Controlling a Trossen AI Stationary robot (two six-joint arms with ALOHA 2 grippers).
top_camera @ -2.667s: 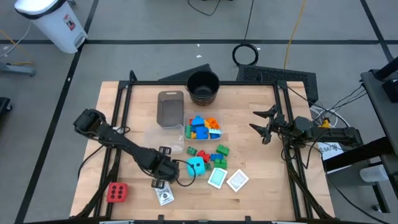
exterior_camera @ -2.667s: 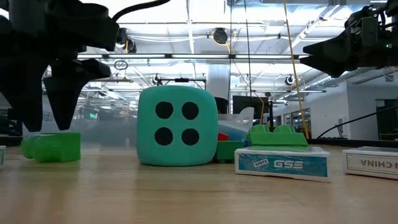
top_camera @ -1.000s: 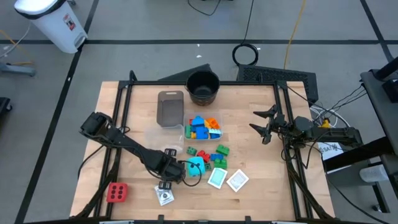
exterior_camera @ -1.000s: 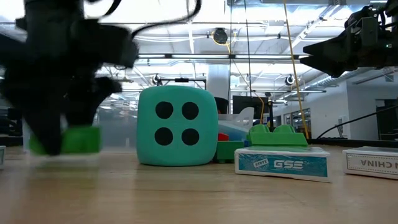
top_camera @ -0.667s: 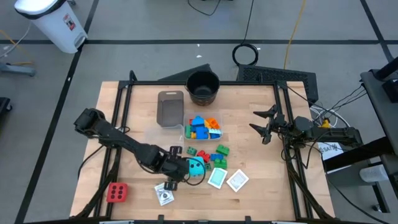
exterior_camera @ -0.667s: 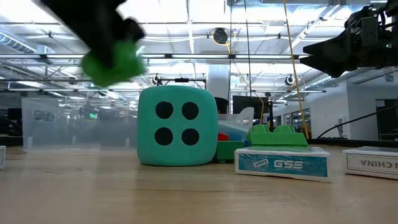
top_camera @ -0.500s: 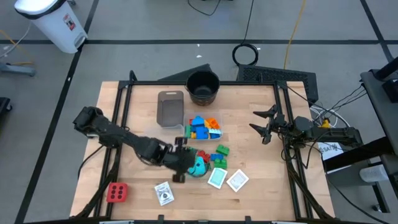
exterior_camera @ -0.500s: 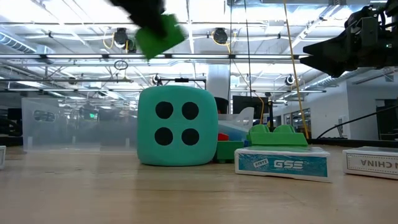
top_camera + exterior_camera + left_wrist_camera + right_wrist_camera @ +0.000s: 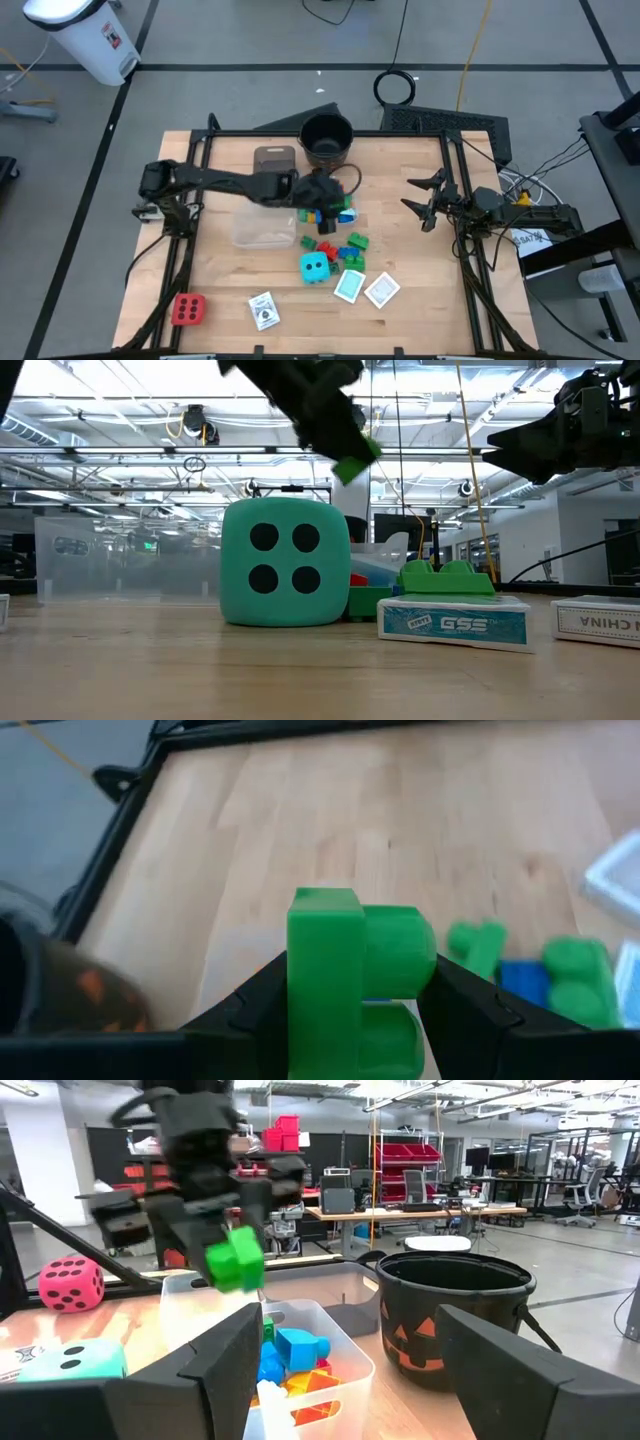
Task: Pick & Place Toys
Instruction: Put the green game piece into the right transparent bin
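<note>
My left gripper (image 9: 322,200) is shut on a small green building block (image 9: 355,980) and hangs above the clear tub (image 9: 346,196) that holds several blue, green and orange blocks. The same block shows in mid-air in the low view (image 9: 355,460) and in the right wrist view (image 9: 235,1260). A cyan dotted cube (image 9: 314,266), a few loose blocks (image 9: 352,246) and two cards (image 9: 366,289) lie on the table nearer the front. A red dotted cube (image 9: 188,309) sits at the front left. My right gripper (image 9: 420,200) waits open at the right side. My left gripper pinches the green block by two opposite sides (image 9: 300,970) between its two fingers (image 9: 262,1005). The fingers come from the table's left, slanting downward. The block is lifted clear, above the tub of blocks and higher than the cyan cube.
A black round pot (image 9: 327,138) stands at the far edge. A greyish tub (image 9: 274,172) and another clear tub (image 9: 262,225) stand left of the block tub. A third card (image 9: 264,311) lies near the front. A black frame (image 9: 200,160) borders the table.
My left gripper has lifted the green block off the table left of the cyan cube. It has swung up and toward the far right, to above the tub of blocks. It has tipped from pointing down to slanting. The block is now clear of the table.
</note>
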